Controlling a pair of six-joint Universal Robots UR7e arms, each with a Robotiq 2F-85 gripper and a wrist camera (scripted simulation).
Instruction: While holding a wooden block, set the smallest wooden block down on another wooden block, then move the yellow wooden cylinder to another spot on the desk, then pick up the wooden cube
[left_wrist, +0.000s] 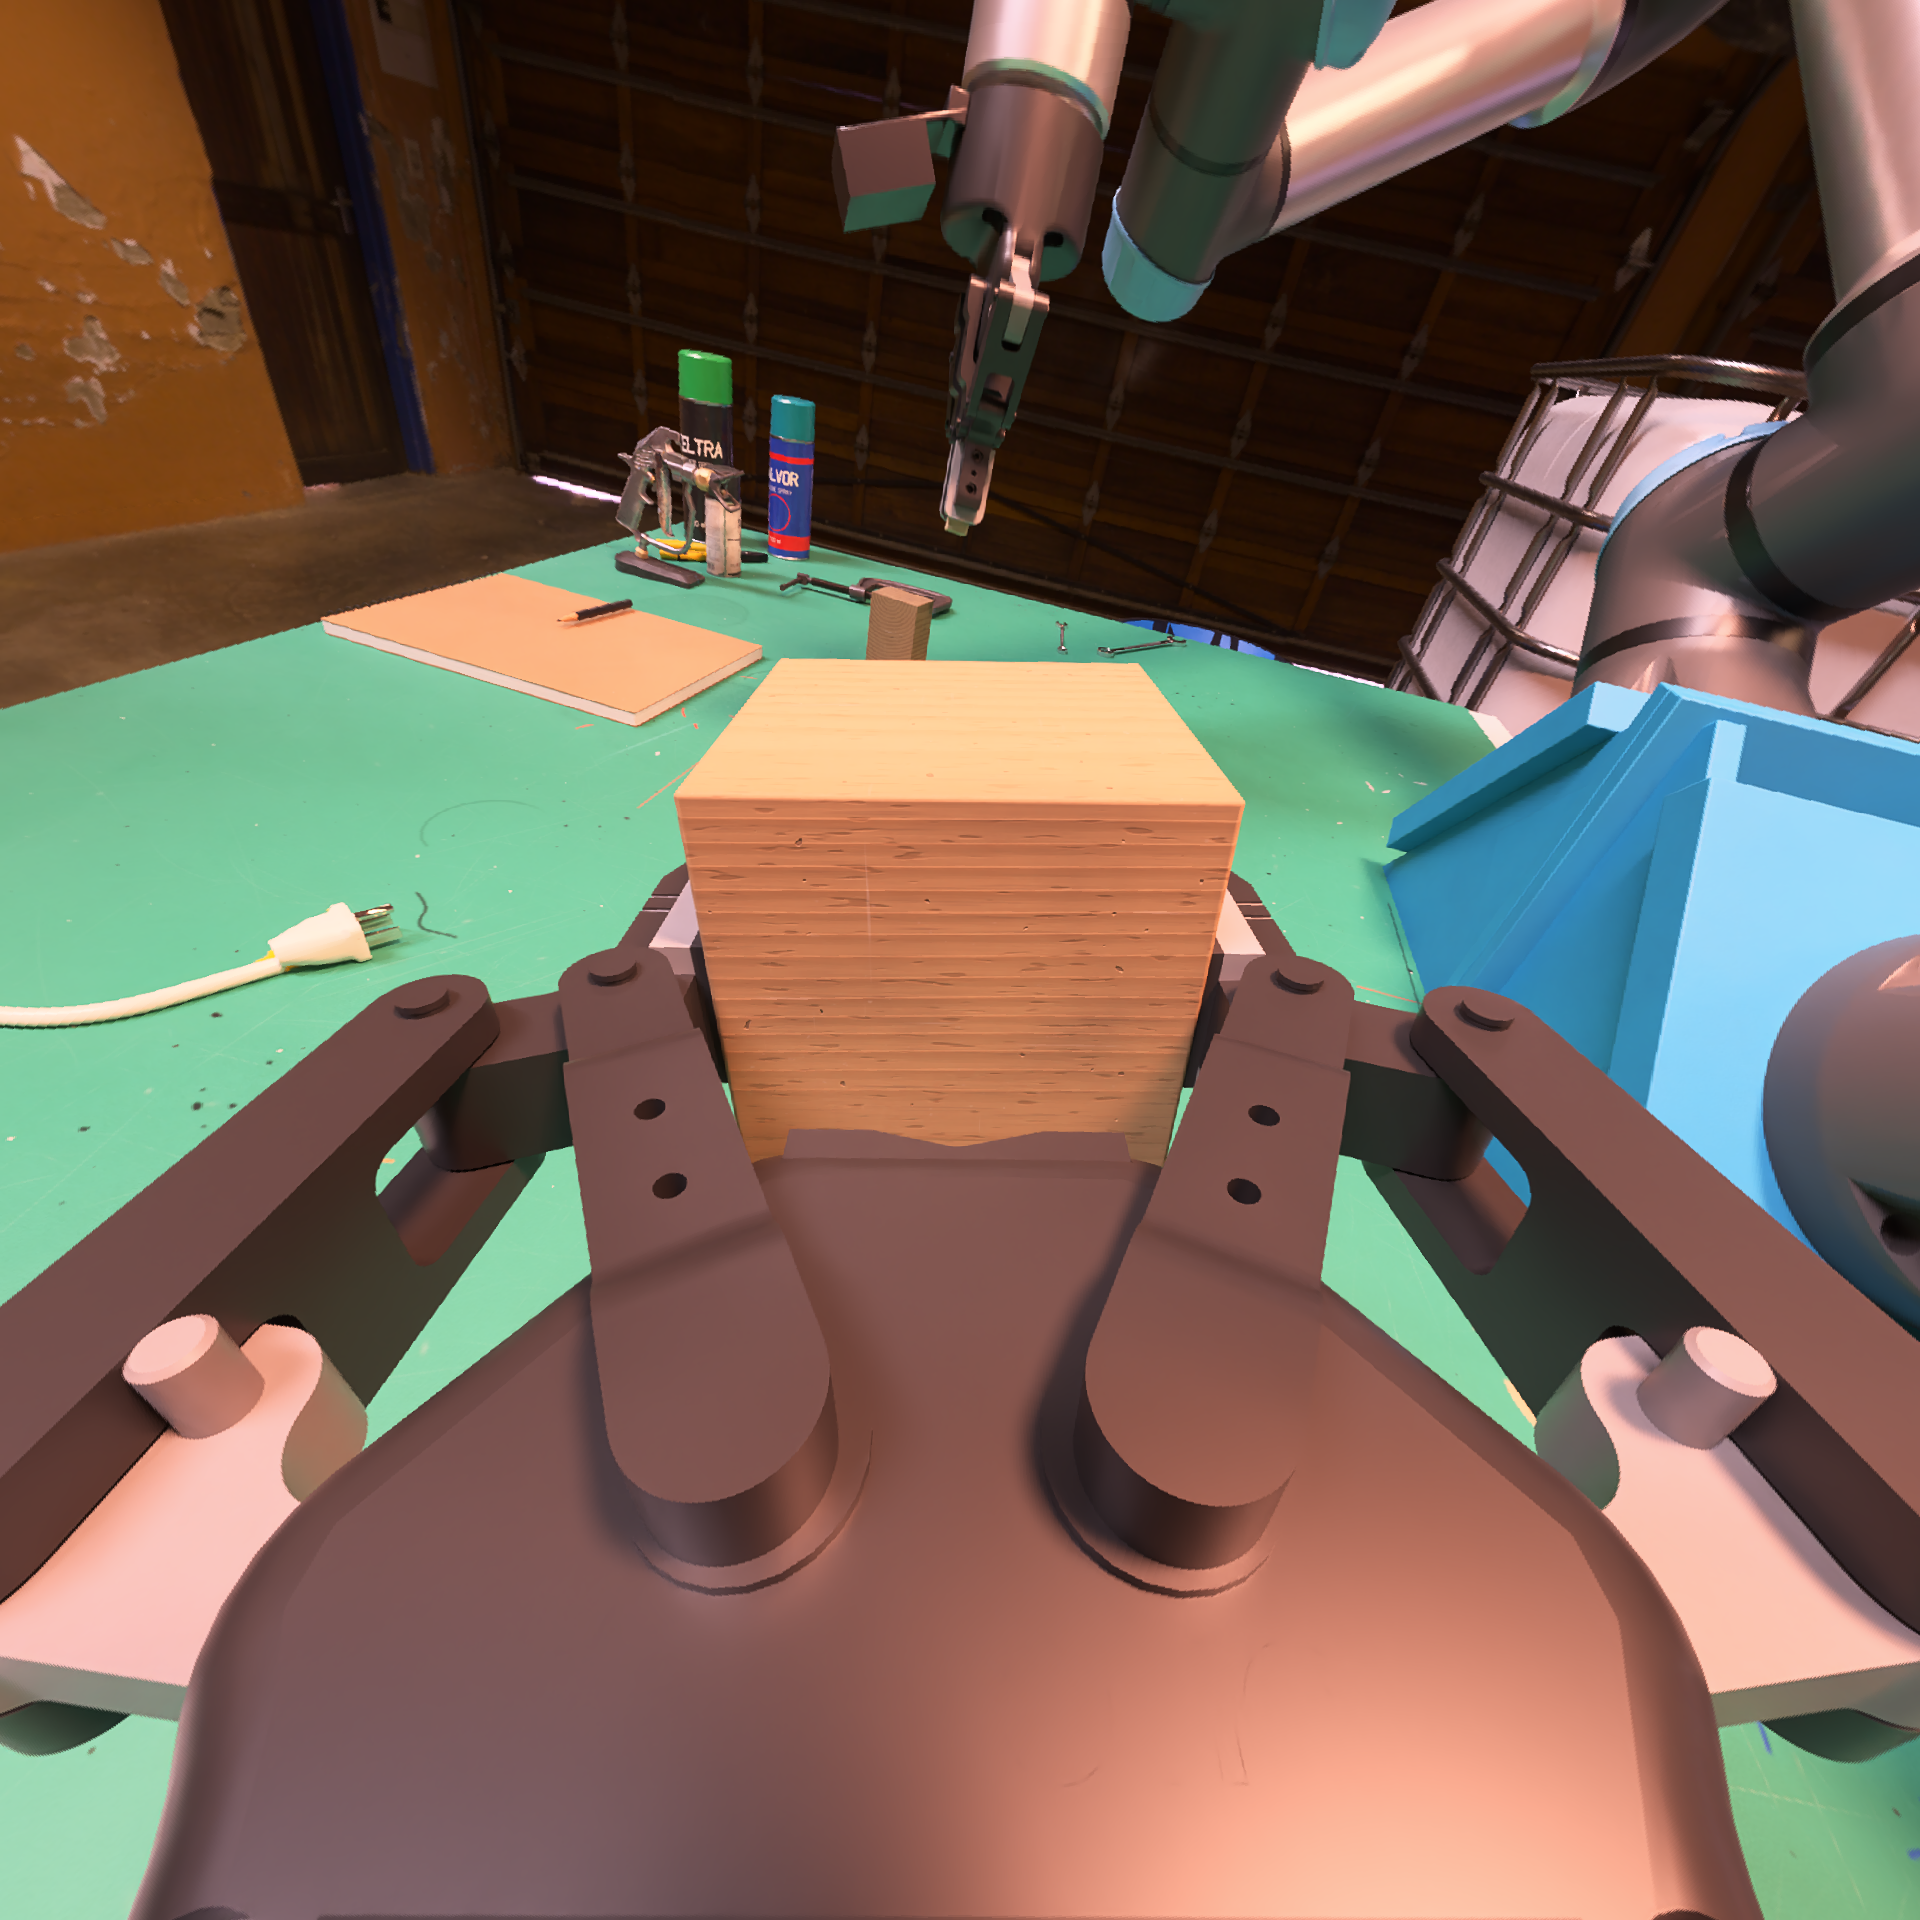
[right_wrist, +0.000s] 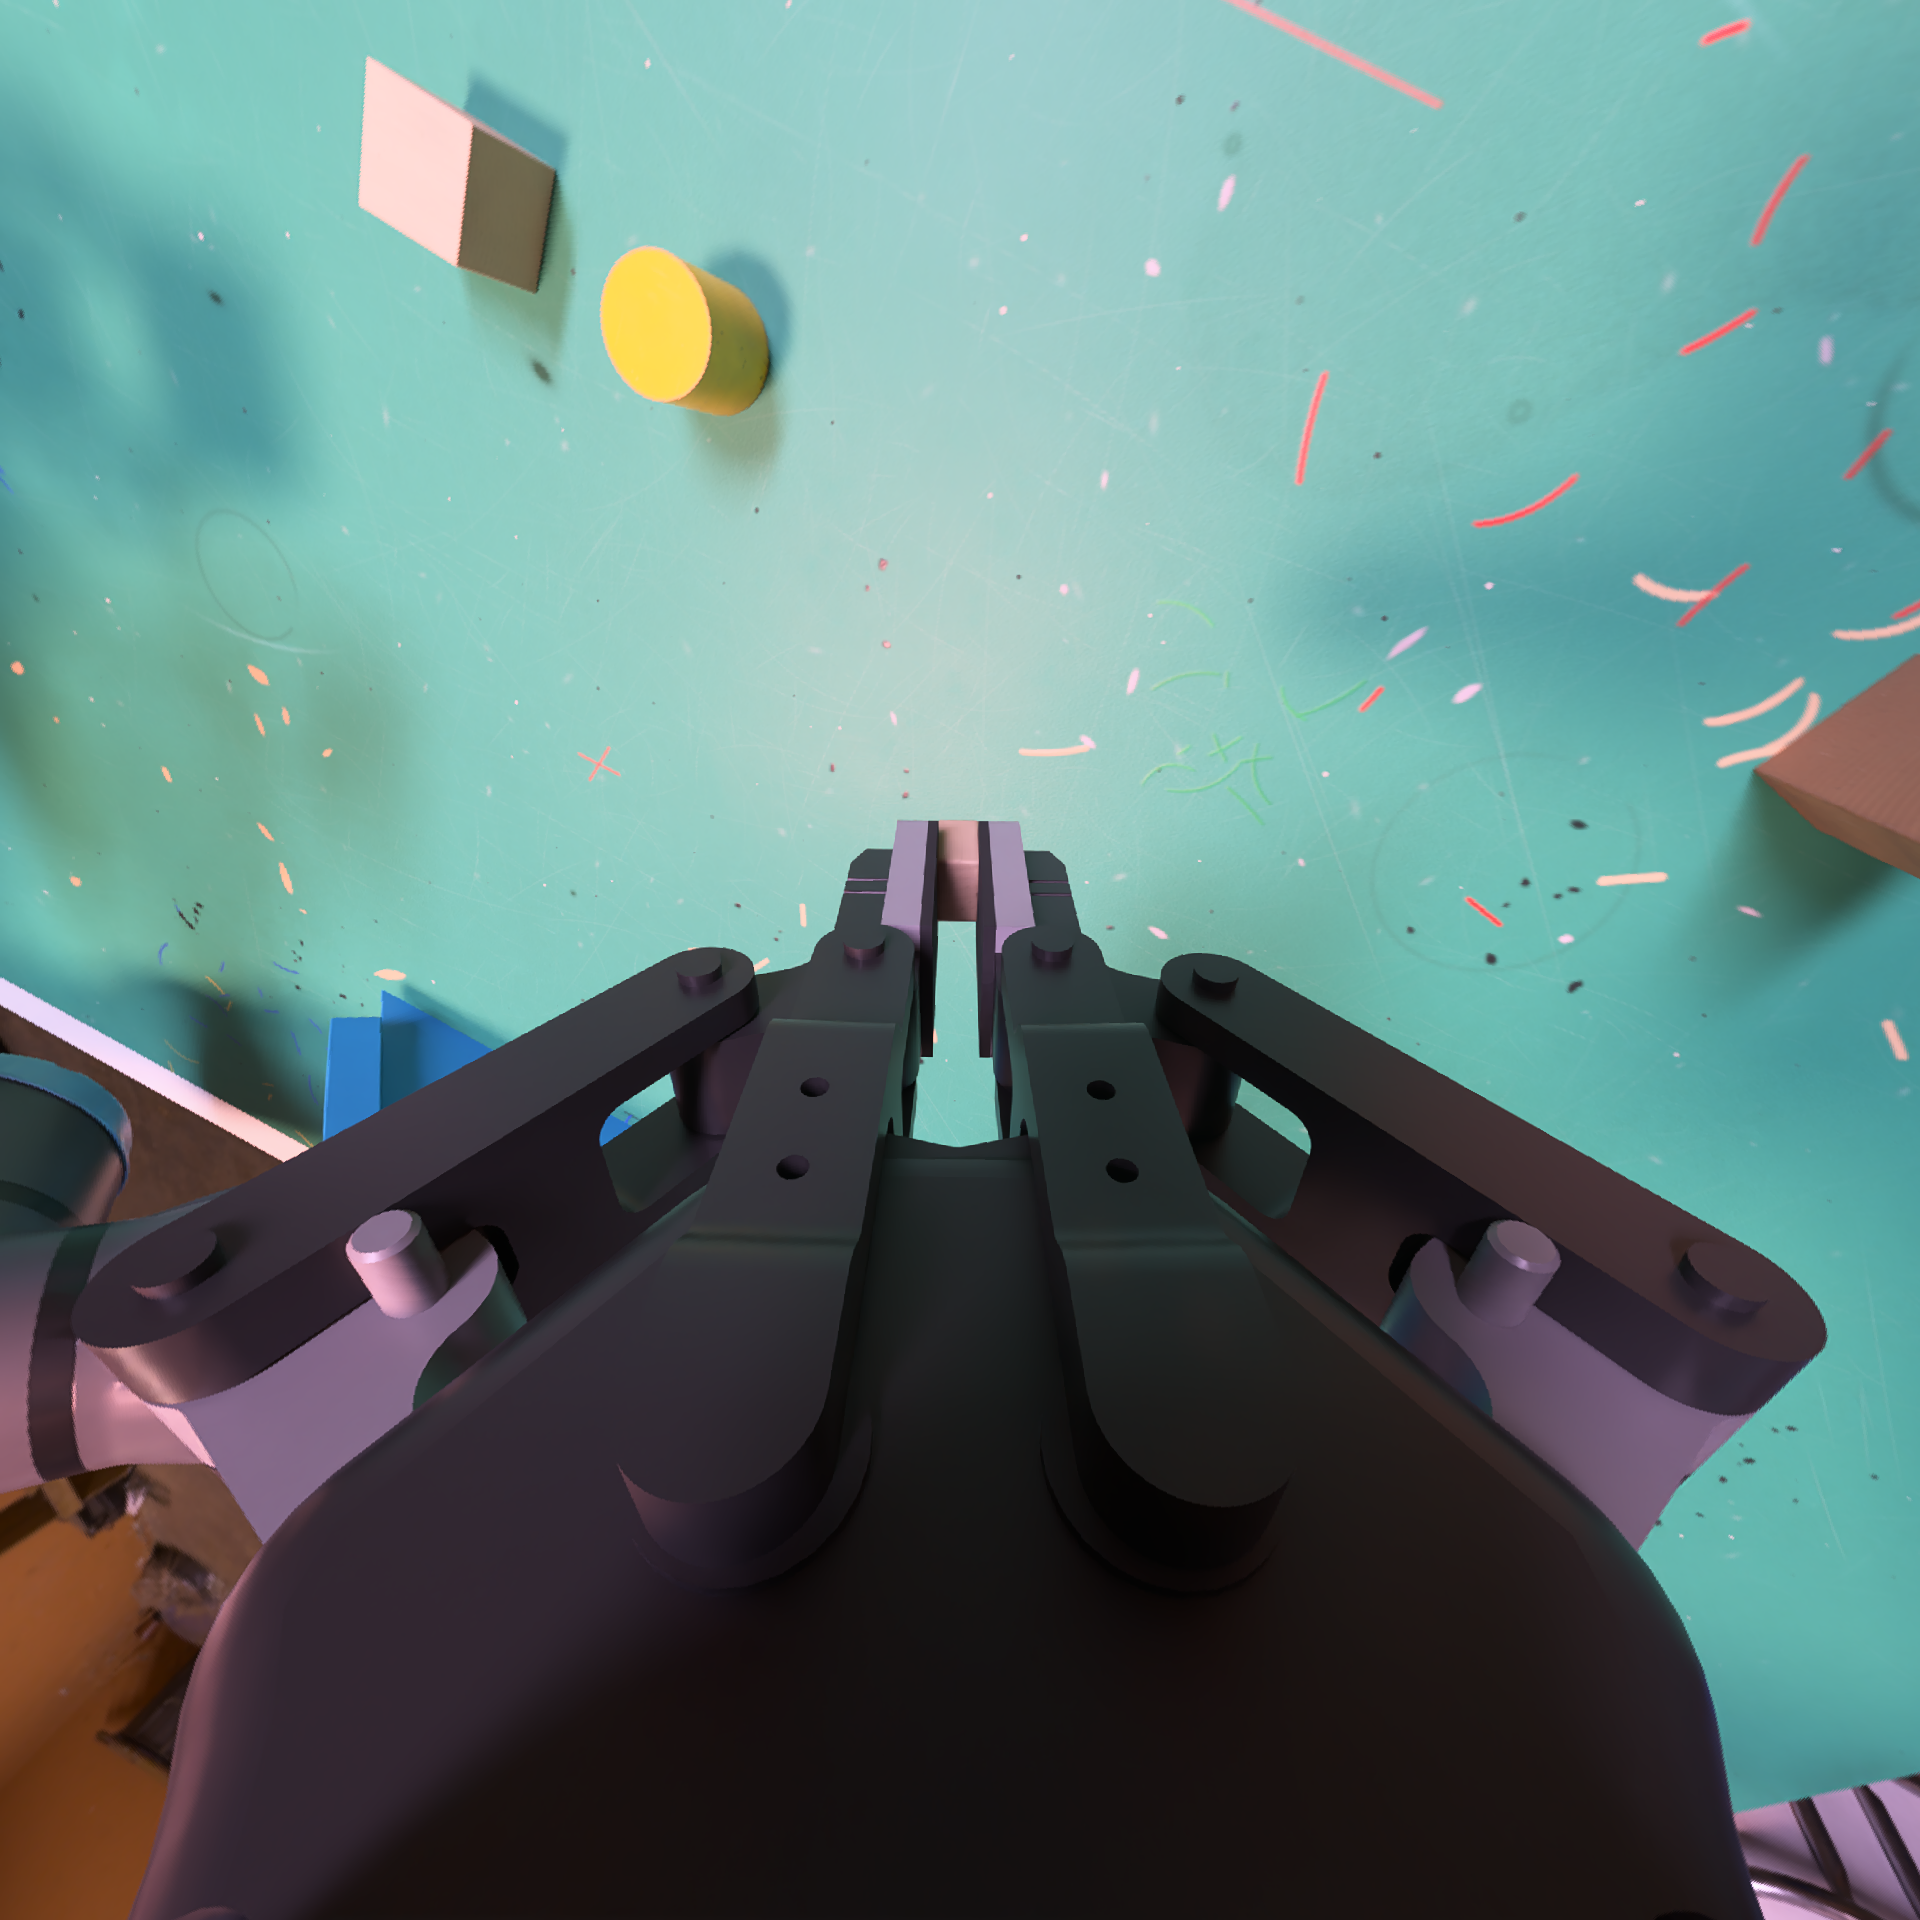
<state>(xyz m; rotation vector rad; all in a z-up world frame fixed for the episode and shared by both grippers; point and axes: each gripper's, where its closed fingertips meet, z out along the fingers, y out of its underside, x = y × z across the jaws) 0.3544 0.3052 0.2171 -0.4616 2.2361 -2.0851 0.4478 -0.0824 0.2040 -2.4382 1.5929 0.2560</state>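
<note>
Wooden block (left_wrist: 956, 904) clamped in left tool (left_wrist: 956, 935) | right tool (right_wrist: 958, 873) pinching smallest block (right_wrist: 958, 871) above green desk (right_wrist: 1039, 468)

Left end effector (left_wrist: 956, 935) clamps wide (fingers spread); right end effector (right_wrist: 958, 873) pinches narrowly, pointing down.

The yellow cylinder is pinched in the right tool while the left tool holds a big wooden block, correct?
Not quite. The right wrist view shows the yellow cylinder lying on the green desk, apart from the right tool, which pinches a small pale wooden block instead. The left tool does hold the big wooden block.
</note>
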